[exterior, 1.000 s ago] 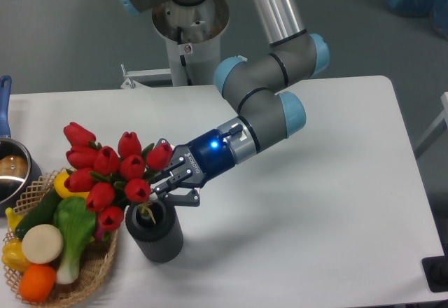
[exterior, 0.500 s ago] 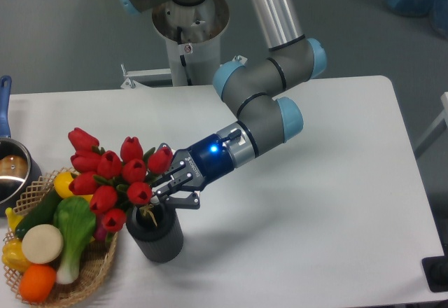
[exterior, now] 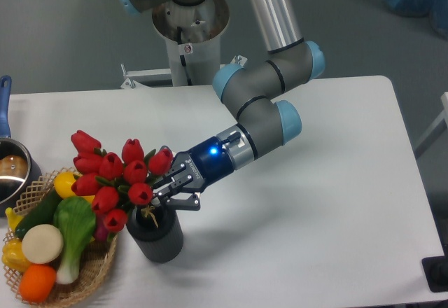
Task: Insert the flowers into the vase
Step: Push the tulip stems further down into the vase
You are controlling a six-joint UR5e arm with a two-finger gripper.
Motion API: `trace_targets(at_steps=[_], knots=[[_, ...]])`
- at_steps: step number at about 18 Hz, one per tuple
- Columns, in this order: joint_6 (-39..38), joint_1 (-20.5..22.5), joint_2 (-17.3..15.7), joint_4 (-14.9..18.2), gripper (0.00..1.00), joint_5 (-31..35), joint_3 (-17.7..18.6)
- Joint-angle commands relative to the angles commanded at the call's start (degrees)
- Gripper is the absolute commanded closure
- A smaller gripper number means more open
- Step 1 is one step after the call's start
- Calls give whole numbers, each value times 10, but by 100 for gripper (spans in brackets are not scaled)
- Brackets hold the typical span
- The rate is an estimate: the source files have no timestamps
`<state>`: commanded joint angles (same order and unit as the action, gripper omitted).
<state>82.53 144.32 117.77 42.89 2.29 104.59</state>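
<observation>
The flowers [exterior: 115,175], a bunch of red tulips with green leaves, lean to the left with their tied stems reaching into the top hole of the vase [exterior: 158,239]. The vase is a short dark grey ribbed cylinder near the table's front left. My gripper [exterior: 159,194] comes in from the right, just above the vase's rim, and is shut on the flowers' stems below the buds. The stem ends are hidden inside the vase.
A wicker basket [exterior: 100,269] with toy vegetables stands right beside the vase on its left, under the tulip heads. A metal pot with a blue handle [exterior: 10,171] is at the left edge. The arm's base column [exterior: 189,28] stands behind the table.
The gripper and the flowers have moved slightly down and towards the vase. The bunch sits lower, with its stems deeper in the hole. The vase has not moved.
</observation>
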Motion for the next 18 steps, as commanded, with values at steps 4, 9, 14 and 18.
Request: trace_targets(at_steps=[4, 9, 14, 18], knots=[[8, 0, 4, 0, 77, 0, -2], [12, 0, 8, 0, 77, 2, -2], [12, 1, 11, 0, 76, 9, -4], [12, 0, 14, 0, 76, 15, -4]])
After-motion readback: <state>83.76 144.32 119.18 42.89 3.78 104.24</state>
